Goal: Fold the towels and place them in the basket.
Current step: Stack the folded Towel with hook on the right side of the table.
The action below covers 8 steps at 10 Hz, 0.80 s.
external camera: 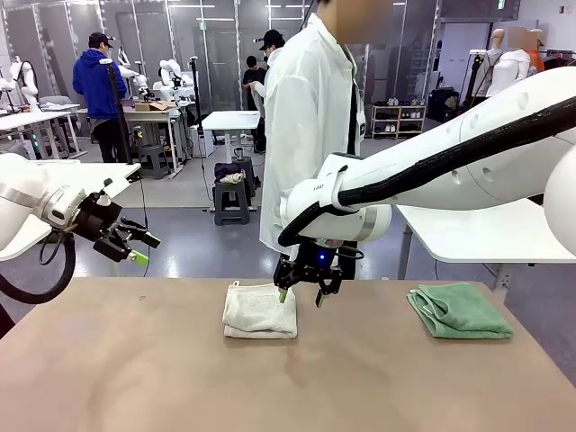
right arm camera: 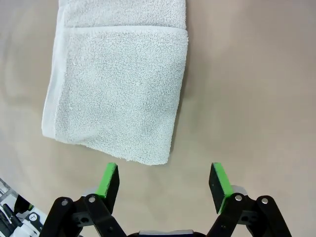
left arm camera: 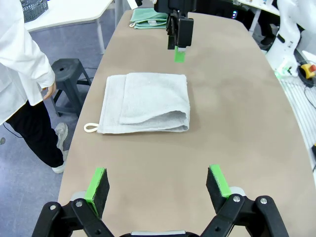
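Tan table (external camera: 270,378), cream towel (external camera: 260,311) folded, green towel (external camera: 457,310) right, lab behind

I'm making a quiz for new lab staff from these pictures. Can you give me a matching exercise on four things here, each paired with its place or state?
1. cream towel
2. green towel
3. right gripper
4. left gripper

A. folded, at the table's right side
B. open, raised off the table's left edge
C. folded, mid-table
D. open, just above the cream towel's edge

Pairs: 1-C, 2-A, 3-D, 4-B
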Motion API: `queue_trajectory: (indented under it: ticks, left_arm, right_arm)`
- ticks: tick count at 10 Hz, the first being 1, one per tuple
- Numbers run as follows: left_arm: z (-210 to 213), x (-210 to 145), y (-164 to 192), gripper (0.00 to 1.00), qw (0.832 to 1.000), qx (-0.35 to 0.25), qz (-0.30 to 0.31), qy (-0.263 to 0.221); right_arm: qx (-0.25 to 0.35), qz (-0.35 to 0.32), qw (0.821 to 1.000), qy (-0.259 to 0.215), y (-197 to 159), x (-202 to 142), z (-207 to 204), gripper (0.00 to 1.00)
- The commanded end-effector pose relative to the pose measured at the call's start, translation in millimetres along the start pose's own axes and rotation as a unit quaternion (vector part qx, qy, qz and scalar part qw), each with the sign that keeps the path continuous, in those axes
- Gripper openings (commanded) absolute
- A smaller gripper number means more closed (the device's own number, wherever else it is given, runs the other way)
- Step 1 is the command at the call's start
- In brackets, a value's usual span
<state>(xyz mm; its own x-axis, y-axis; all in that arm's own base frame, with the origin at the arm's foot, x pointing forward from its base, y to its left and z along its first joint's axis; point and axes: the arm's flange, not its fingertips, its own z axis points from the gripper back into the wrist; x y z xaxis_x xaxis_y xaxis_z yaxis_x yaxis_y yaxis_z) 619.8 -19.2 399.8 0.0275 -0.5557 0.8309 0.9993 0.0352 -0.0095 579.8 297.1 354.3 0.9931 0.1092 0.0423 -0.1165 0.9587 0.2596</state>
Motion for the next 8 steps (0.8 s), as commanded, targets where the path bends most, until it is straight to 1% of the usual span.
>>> queue_trajectory:
  ticks: [1,2,3,5,6,7,8]
  left_arm:
    - [0,2,-2,1.0,1.0,0.003,-0.001,0.002]
    - [0,2,-2,1.0,1.0,0.003,-0.001,0.002]
    - [0,2,-2,1.0,1.0,0.003,-0.001,0.002]
    - [0,2,-2,1.0,1.0,0.003,-0.001,0.002]
    - [0,2,-2,1.0,1.0,0.003,-0.001,0.002]
    - [0,2,-2,1.0,1.0,0.003,-0.001,0.002]
    - [0,2,-2,1.0,1.0,0.003,-0.001,0.002]
  right_arm:
    - [-0.004,-0.012,1.0,-0.008,5,1,-10,0.92]
    - [-0.008,-0.015,0.999,-0.034,8,4,-18,0.92]
    - [-0.004,-0.026,0.998,-0.051,8,6,-23,0.92]
    - [-0.009,-0.055,0.996,-0.071,4,13,-32,0.92]
    - [-0.015,-0.06,0.995,-0.08,2,17,-37,0.92]
    - [-0.02,-0.068,0.994,-0.081,1,20,-42,0.92]
    - [-0.009,-0.072,0.994,-0.085,-1,25,-46,0.92]
